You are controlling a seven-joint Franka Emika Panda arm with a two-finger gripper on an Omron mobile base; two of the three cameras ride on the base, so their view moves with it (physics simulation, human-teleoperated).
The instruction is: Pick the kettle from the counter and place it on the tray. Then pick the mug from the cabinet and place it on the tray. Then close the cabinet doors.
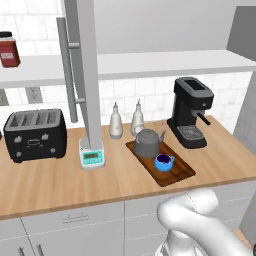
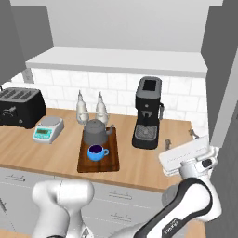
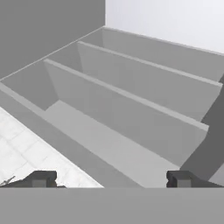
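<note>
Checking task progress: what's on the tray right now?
On the tray stand the kettle at its far end and the blue mug in front of it, both upright. The wood directly under them is covered.

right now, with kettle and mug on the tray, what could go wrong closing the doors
1. The open cabinet door hangs well above the counter, so it should clear the things on it as it swings.
2. The tool is open at the right side, near the other door; a poorly aimed push could slip off.
</note>
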